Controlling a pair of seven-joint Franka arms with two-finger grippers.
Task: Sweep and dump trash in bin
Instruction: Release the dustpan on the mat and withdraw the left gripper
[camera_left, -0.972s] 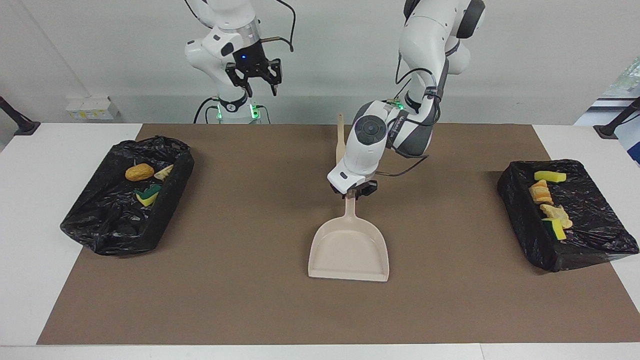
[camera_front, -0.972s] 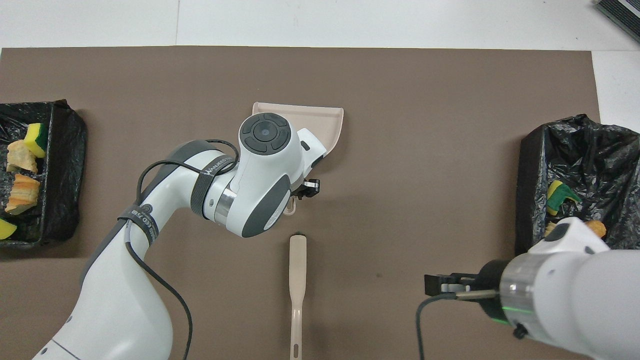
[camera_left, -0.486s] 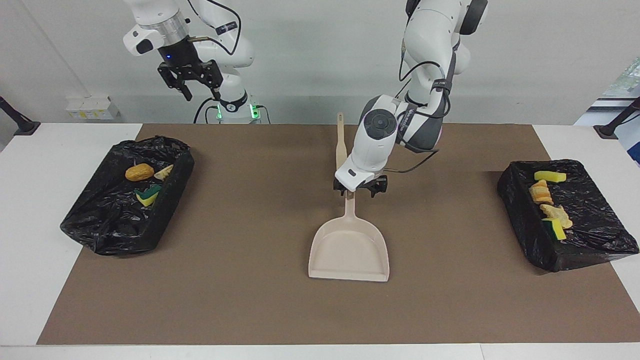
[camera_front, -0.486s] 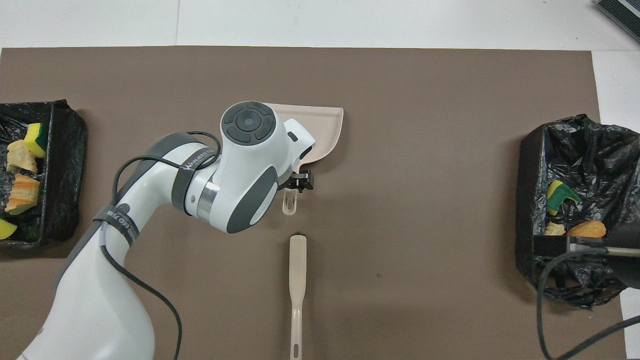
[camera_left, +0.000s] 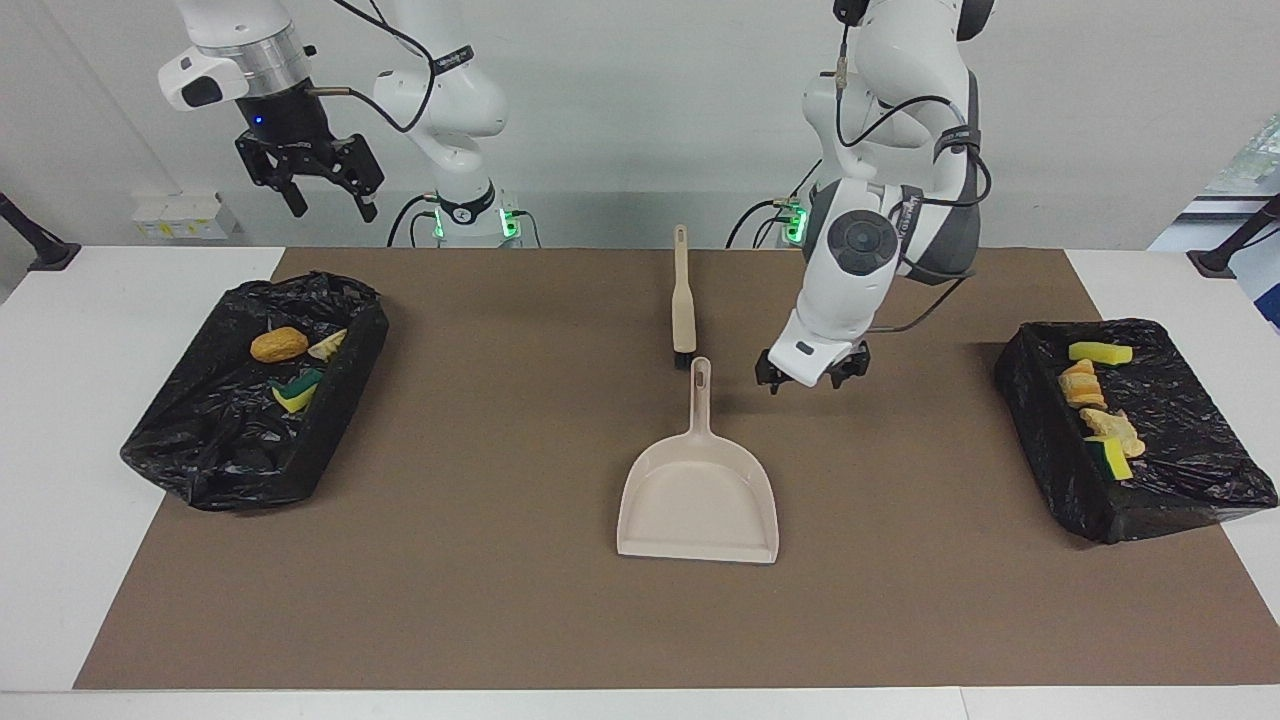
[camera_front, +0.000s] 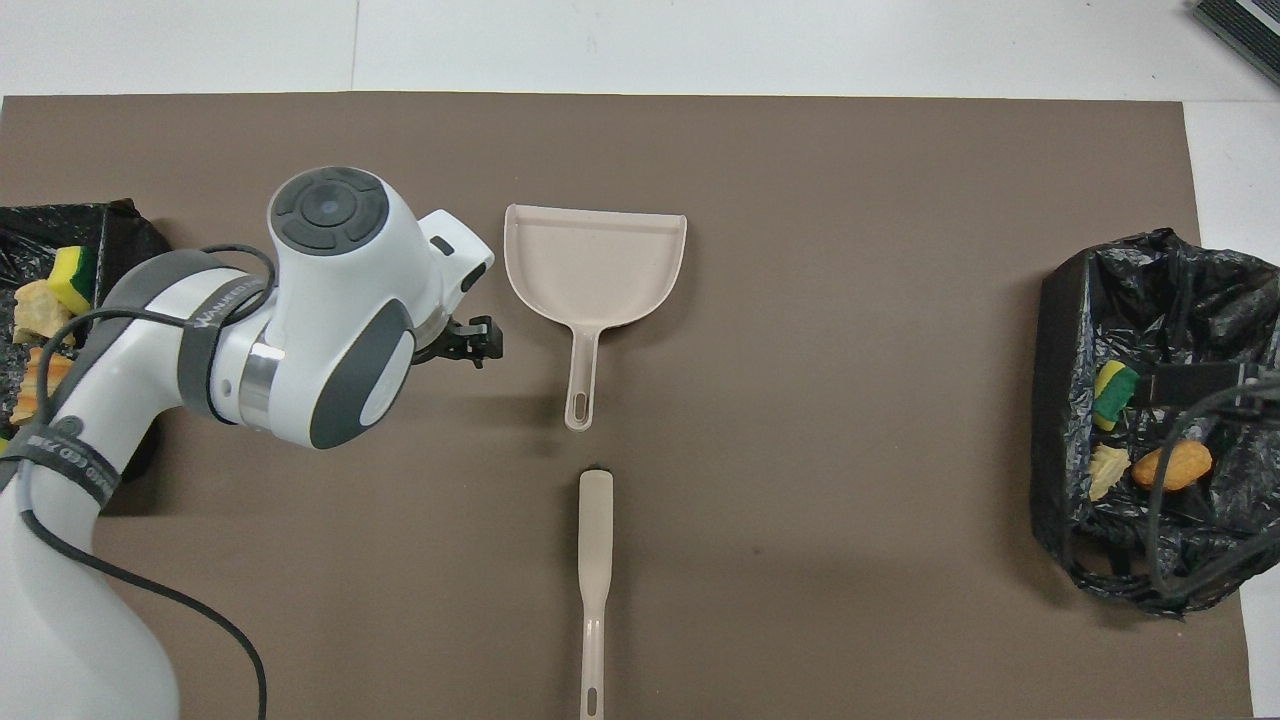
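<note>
The trash lies in two black-lined bins. The bin (camera_left: 340, 390) at the right arm's end holds an orange-brown lump (camera_left: 278, 344), a pale chunk (camera_left: 327, 346) and a green-backed sponge (camera_left: 296, 392). The bin (camera_left: 1040, 440) at the left arm's end holds a yellow sponge (camera_left: 1100, 352), crumbly chunks (camera_left: 1082, 385) and a green-backed sponge (camera_left: 1108, 456). The beige dustpan (camera_left: 698, 495) lies flat mid-mat. My left gripper (camera_left: 812, 372) is open and empty, low over the mat beside the dustpan's handle. My right gripper (camera_left: 328, 200) is open and empty, high over the bin at its end.
The beige hand brush (camera_left: 684, 305) lies on the mat nearer to the robots than the dustpan, in line with its handle. The brown mat (camera_left: 500, 600) covers most of the white table.
My left gripper has let go of the dustpan's handle and moved toward the left arm's end. My right gripper has swung up and over the bin at its end. The dustpan stays put.
</note>
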